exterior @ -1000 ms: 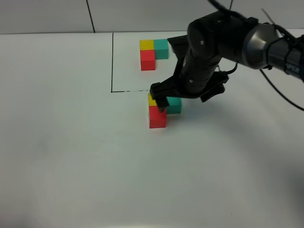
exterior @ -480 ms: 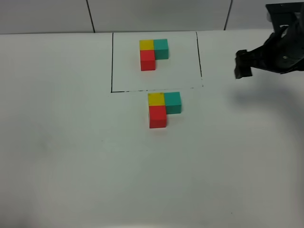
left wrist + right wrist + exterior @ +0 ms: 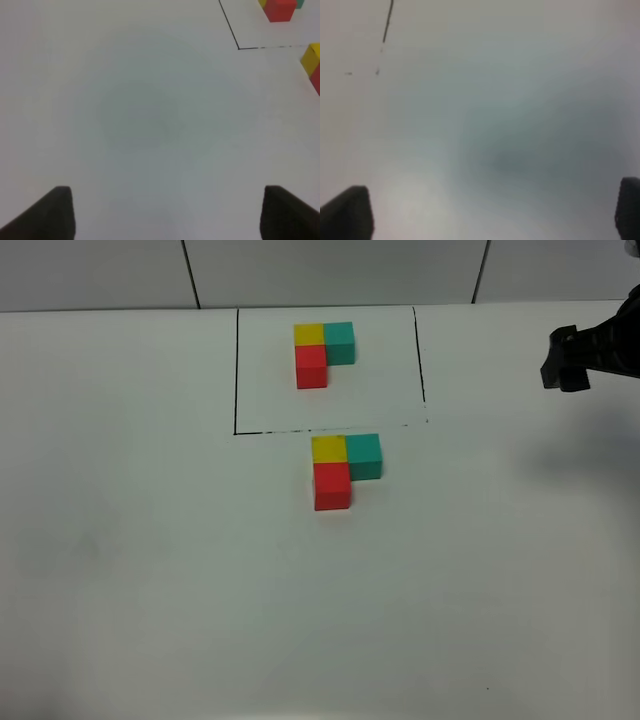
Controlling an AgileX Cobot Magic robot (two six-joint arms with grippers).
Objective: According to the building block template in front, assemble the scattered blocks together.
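The building block template point(image 3: 322, 353) is an L of yellow, teal and red cubes inside a thin black rectangle point(image 3: 236, 370) at the back of the table. Just in front of the rectangle the scattered blocks sit joined in the same L: yellow point(image 3: 328, 448), teal point(image 3: 364, 455), red point(image 3: 332, 486). No gripper touches them. A dark part of my right arm point(image 3: 570, 358) shows at the far right edge, well away from the blocks. My right gripper point(image 3: 487, 217) is open over bare table. My left gripper point(image 3: 167, 215) is open too, with the yellow block point(image 3: 311, 57) off to one side.
The white table point(image 3: 150, 570) stretches wide to the left of and in front of the blocks. A tiled wall point(image 3: 330, 270) runs along its far edge. The template's red cube point(image 3: 279, 9) and the rectangle's corner point(image 3: 239, 48) show in the left wrist view.
My right arm has pulled back from over the joined blocks to the far right edge of the table. The three blocks stay where they were.
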